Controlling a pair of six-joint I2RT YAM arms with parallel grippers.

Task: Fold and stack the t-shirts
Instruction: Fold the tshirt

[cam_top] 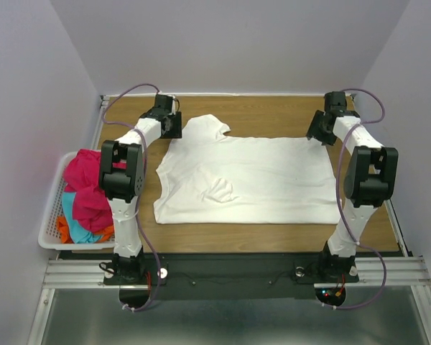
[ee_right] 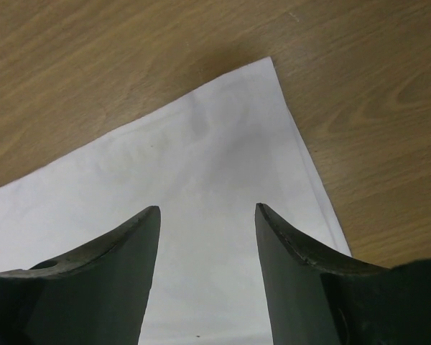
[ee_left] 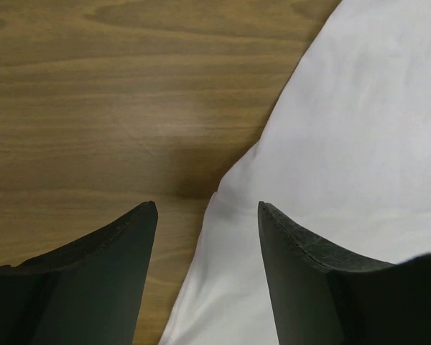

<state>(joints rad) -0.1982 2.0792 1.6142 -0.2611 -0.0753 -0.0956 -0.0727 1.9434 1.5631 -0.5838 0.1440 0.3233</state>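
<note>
The left fingers (ee_left: pixel 108 266) stand apart and grip nothing; between them show the white shirt (ee_left: pixel 359 144) edge and the bare desk (ee_left: pixel 93 108). The right fingers (ee_right: pixel 108 266) are likewise apart and empty, above a square shirt corner. Only the top view shows the shirt spread flat mid-desk, and pink (cam_top: pixel 86 183), cyan (cam_top: pixel 75 219) and orange (cam_top: pixel 63 230) shirts heaped in a basket (cam_top: pixel 50 215) at left.

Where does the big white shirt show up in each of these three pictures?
Top view: the white shirt lies spread flat across the middle of the table.
Left wrist view: it fills the right side, wood on the left.
Right wrist view: one corner points up, centre frame.
Shared landmark: the wooden table underneath.
</note>
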